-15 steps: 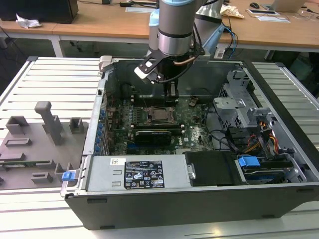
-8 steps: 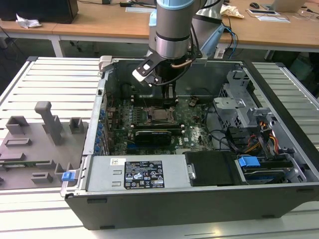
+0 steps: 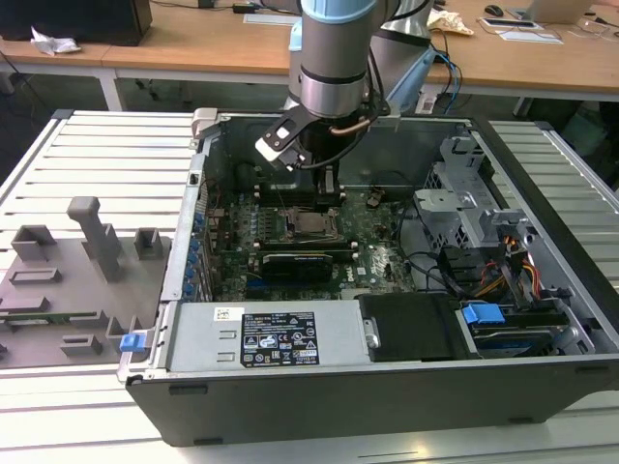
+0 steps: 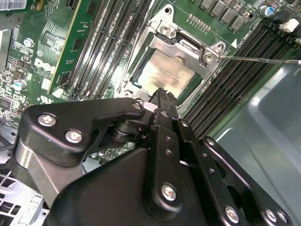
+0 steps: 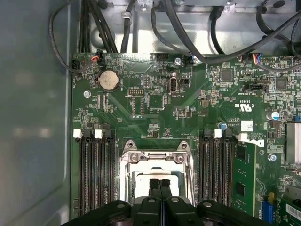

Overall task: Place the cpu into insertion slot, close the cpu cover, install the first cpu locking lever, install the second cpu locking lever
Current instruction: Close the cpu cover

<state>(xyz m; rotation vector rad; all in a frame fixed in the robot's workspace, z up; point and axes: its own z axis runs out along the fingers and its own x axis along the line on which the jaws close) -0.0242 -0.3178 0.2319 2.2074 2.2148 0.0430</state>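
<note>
Pincer (image 3: 332, 200) closed, nothing gripped: in both wrist views the two black fingers press flat against each other, no gap between them. It hangs from the arm inside the open computer case (image 3: 387, 411), tip down over the socket. In the second wrist view the pincer (image 4: 162, 94) tip sits over the near edge of the chip (image 4: 164, 75); whether it touches the metal I cannot tell. In the first wrist view the pincer (image 5: 160, 184) covers the middle of the socket.

Chip in the socket, pale silvery top up, showing beside the fingers (image 5: 140, 183). In the exterior view it is a small light square (image 3: 314, 224) just below the fingertips.

Cover frame (image 4: 186, 44) lies down around the chip, with the chip showing through its square opening. Screw heads sit at the frame corners on the socket's far side (image 5: 155, 157).

Thin metal rod (image 4: 263, 60) runs out from one socket corner, over the memory slots (image 4: 235, 80). Latched or free: cannot tell.

Memory slots flank the socket on both sides (image 5: 94, 165); a green memory stick (image 5: 244, 174) stands in a slot beyond one bank. Green motherboard (image 5: 155, 113) carries the socket. A coin battery (image 5: 108, 80) and black cables (image 5: 188, 37) lie well apart from the socket.
</note>
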